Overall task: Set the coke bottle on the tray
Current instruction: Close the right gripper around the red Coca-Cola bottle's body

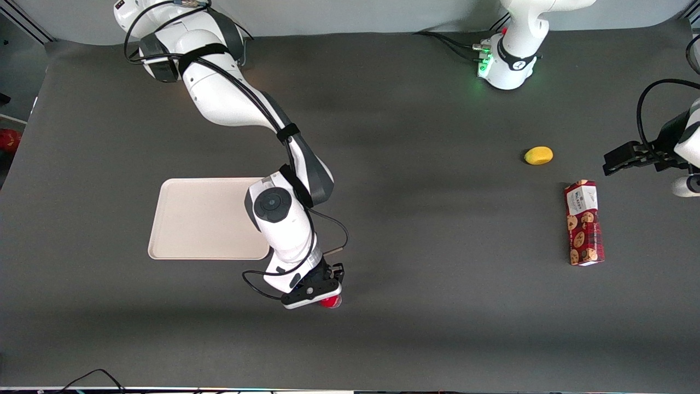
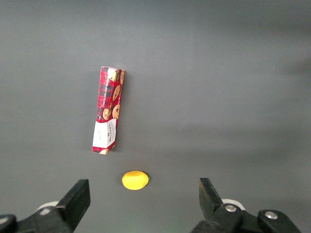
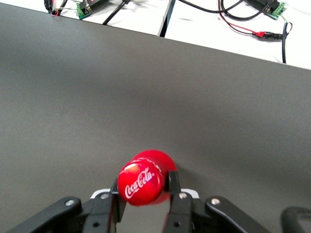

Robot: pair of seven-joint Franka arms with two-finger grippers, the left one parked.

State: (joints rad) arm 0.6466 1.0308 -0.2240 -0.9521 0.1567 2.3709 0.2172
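The coke bottle point(image 1: 331, 302) stands upright on the dark table mat, nearer to the front camera than the tray point(image 1: 191, 219). Seen from the right wrist, the coke bottle point(image 3: 142, 183) shows its red cap with white script end-on. My right gripper point(image 1: 321, 296) reaches down over it, and in the wrist view the gripper point(image 3: 144, 184) has one black finger against each side of the bottle's top, shut on it. The cream-beige tray lies flat with nothing on it, partly covered by my arm's wrist.
A red patterned cookie box point(image 1: 584, 223) point(image 2: 109, 109) and a small yellow fruit point(image 1: 538, 155) point(image 2: 135, 180) lie toward the parked arm's end of the table. The table's front edge with cables point(image 3: 218, 24) shows in the right wrist view.
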